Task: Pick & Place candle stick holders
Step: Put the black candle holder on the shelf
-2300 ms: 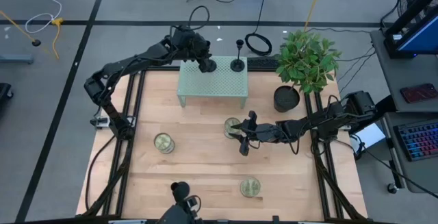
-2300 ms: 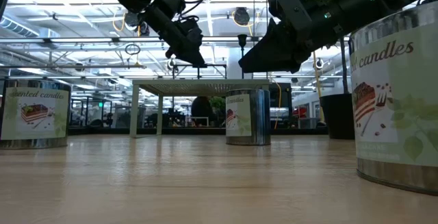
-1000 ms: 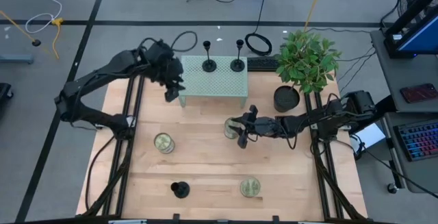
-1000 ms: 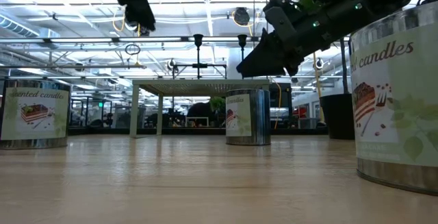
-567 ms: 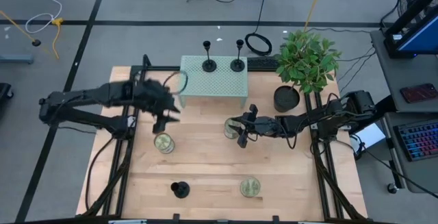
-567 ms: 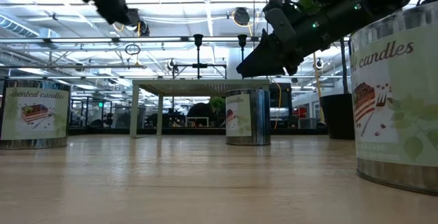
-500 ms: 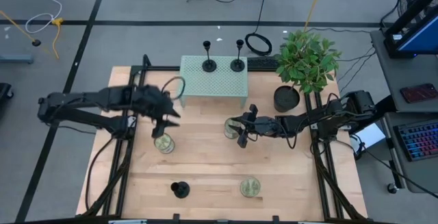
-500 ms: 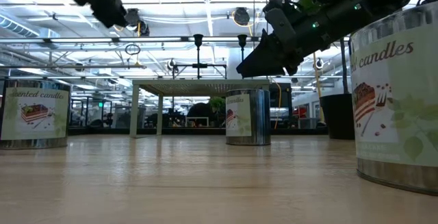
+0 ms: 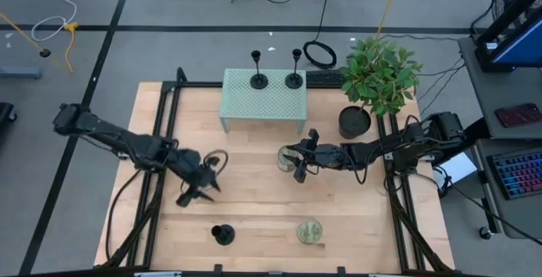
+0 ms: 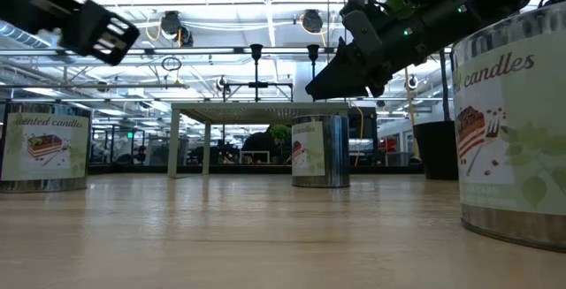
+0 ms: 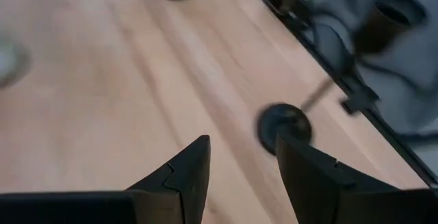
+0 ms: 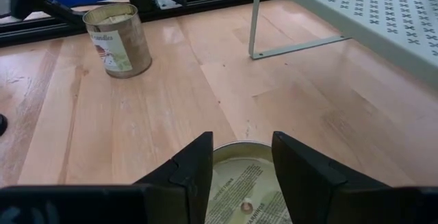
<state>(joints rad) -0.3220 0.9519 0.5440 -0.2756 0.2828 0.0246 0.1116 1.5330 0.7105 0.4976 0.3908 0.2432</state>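
Black candle stick holder (image 11: 282,123) lies beyond left gripper (image 11: 241,157).

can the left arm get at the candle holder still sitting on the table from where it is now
Probably yes. The left gripper hangs open just short of the candle holder, which stands alone near the table's front edge. In the wrist view only bare wood lies between them; the nearest candle tin sits well aside.

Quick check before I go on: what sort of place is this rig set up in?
Probably a robotics lab or workshop. The wooden table stands on a grey floor with loose cables behind it, a keyboard sits at a desk on the right, and the low view shows ceiling light strips in an open hall.
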